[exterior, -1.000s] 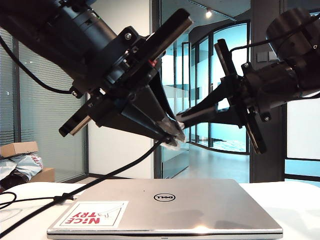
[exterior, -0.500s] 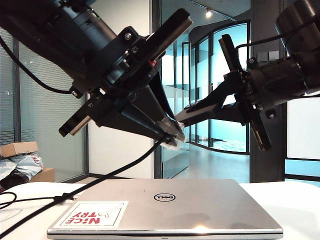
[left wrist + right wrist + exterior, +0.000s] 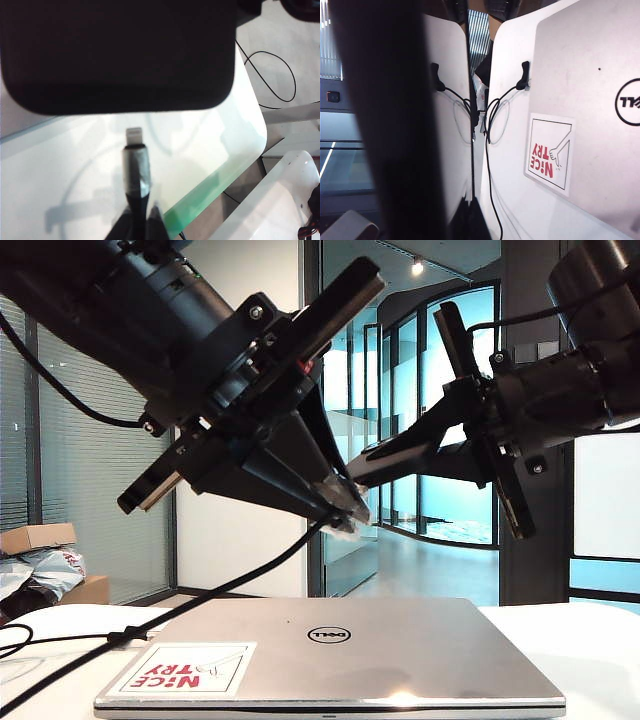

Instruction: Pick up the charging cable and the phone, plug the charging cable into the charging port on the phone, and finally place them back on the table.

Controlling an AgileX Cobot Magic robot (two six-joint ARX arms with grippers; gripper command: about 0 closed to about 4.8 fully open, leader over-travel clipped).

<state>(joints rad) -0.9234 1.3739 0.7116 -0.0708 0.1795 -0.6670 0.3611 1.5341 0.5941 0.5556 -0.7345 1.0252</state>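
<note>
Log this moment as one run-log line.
left gripper: shut on charging cable, plug bare | right gripper: shut on phone | both raised above laptop | plug just short of phone edge, not inserted

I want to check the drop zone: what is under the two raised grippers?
Under the left gripper and right gripper lies a closed silver Dell laptop with a red-lettered sticker, on the white table. The table beneath the laptop is covered.

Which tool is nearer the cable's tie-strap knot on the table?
Left. The left tool hangs above the laptop, toward the side of the tie-strap knot; the right tool reaches in from the opposite side.
</note>
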